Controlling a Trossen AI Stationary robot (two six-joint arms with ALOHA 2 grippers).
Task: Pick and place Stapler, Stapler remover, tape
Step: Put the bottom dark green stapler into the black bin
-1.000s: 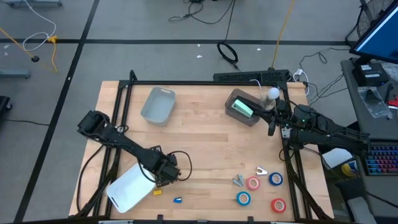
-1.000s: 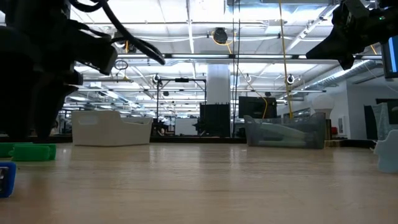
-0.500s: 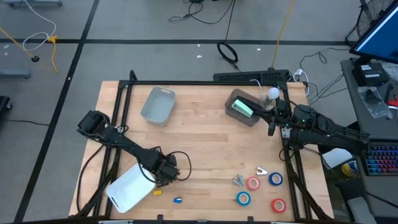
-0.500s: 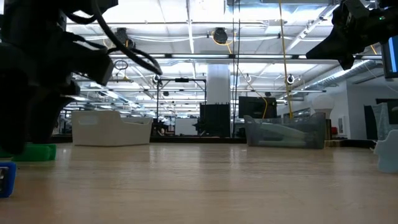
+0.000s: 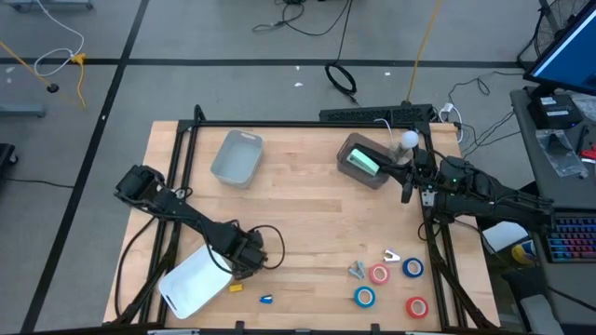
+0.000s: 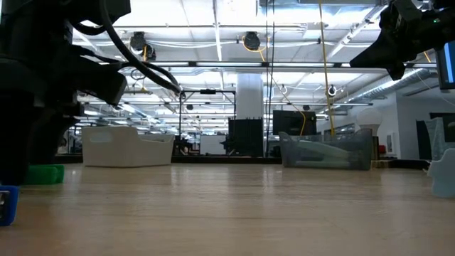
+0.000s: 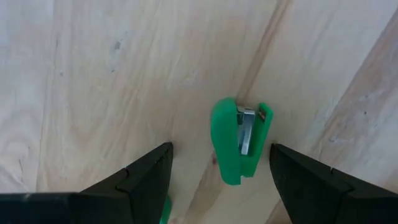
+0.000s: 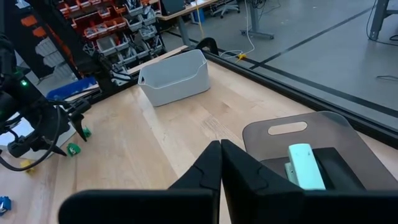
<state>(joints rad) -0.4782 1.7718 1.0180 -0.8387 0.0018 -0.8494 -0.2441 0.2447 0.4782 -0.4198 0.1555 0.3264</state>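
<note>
— Where are we? 
— Our left claw hangs spread wide over the small green stapler lying flat on the tabletop. 
— How will it handle? 
— Light, stiff, slick plastic, we think; grip its long sides. 
— Room? 
— Bare wood around; the white bin sits close. Our right claw, pinched together, waits by the grey tray.

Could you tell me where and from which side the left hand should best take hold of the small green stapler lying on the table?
Grip the green stapler across its narrow middle, coming straight down from above. It lies flat on the wooden table, apart from anything else, and its long, slim body already sits between the open fingers of the left hand, so closing should pinch its long sides.
</note>
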